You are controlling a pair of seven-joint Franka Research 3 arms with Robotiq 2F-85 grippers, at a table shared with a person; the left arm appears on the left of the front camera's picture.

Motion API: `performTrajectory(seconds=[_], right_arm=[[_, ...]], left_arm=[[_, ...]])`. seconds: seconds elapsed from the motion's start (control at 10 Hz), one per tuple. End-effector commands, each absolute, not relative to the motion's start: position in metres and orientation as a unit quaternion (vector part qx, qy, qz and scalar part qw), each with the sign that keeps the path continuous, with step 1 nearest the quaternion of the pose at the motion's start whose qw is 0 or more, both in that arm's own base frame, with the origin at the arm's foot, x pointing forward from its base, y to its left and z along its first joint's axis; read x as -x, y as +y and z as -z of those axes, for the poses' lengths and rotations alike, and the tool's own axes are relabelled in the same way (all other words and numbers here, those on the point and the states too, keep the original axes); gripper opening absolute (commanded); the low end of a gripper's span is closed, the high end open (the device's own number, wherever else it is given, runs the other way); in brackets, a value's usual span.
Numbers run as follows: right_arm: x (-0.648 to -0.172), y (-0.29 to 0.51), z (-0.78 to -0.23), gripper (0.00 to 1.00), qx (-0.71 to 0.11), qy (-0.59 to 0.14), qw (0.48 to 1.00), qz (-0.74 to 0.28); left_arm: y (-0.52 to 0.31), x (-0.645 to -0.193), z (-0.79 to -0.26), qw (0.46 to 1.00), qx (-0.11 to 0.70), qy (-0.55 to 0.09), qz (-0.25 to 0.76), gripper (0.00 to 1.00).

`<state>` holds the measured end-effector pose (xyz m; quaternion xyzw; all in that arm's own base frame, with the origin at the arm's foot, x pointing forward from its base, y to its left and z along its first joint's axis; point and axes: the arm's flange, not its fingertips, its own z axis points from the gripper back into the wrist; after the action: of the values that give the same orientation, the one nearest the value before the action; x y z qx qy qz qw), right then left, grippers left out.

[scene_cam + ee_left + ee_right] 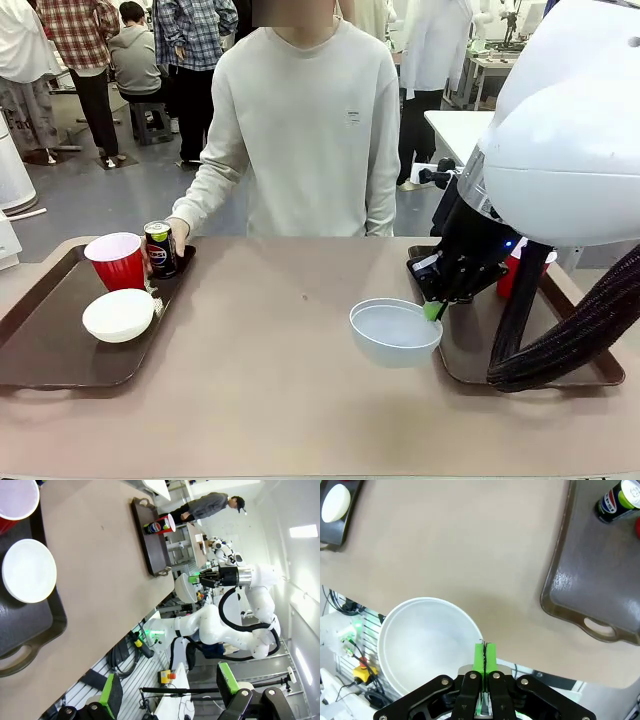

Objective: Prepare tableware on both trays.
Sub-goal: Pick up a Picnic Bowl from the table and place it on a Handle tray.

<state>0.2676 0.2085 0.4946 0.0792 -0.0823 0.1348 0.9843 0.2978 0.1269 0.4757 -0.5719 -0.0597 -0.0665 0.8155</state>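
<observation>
Surface: plain tan. Both trays: dark brown, glossy, left tray, right tray. Beside left tray's white bowl: red cup, white inside; dark can, silver top, red-blue logo, yellow-green band. Second white bowl, pale inside. On right tray: second red cup; second dark can, red-white-blue logo. Fingers: bright green pads on black. Person's top: cream.
</observation>
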Motion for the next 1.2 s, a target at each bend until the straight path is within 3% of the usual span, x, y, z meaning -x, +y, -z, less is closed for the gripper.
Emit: performTrajectory(seconds=[0.0, 0.2, 0.5, 0.7, 1.1], right_arm=[[-0.281, 0.197, -0.497, 0.01, -0.093, -0.074, 0.979, -0.166], [-0.316, 0.159, -0.506, 0.01, -0.109, -0.13, 0.974, -0.15], [-0.37, 0.097, -0.489, 0.01, -0.04, -0.193, 0.977, -0.081], [-0.385, 0.068, -0.476, 0.01, 0.015, -0.196, 0.977, -0.08], [-0.393, 0.039, -0.438, 0.01, 0.052, -0.161, 0.982, -0.081]], left_arm=[[0.128, -0.297, -0.477, 0.811, 0.577, -0.065, 0.068, 1.0], [0.128, -0.297, -0.477, 0.811, 0.577, -0.065, 0.068, 1.0], [0.128, -0.297, -0.477, 0.811, 0.577, -0.065, 0.068, 1.0], [0.128, -0.297, -0.477, 0.811, 0.577, -0.065, 0.068, 1.0], [0.128, -0.297, -0.477, 0.811, 0.577, -0.065, 0.068, 1.0]])
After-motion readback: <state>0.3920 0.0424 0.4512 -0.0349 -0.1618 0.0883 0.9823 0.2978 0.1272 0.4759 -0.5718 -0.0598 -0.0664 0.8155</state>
